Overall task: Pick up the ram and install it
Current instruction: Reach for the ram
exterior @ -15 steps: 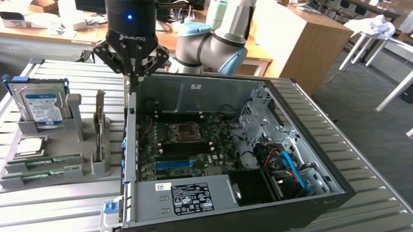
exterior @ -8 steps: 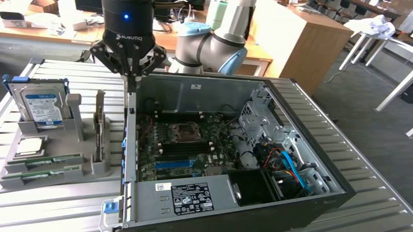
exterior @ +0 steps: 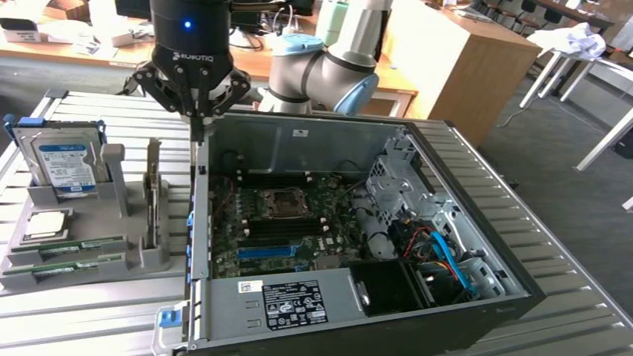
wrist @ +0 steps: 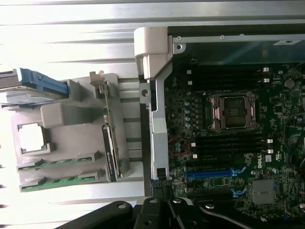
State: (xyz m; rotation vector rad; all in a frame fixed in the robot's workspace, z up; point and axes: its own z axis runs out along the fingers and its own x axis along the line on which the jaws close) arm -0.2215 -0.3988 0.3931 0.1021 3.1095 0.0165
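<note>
Shut and empty over the case wall, ram in its holder outside the case.

My gripper (exterior: 198,132) hangs just above the side wall of the open computer case (exterior: 296,137), fingers pinched fully together with nothing between them. The ram (exterior: 71,248) lies outside the case, beyond that same wall, slotted on its long edge in a grey holder (exterior: 144,259) that sits just beside the case. A second stick like it (exterior: 61,270) lies next to it, slightly farther from the case's back end. The holder also carries a hard drive (exterior: 64,159), standing upright, and a small square processor (exterior: 50,222). Inside the case the motherboard (exterior: 287,222) lies exposed. I touch neither stick.
</note>
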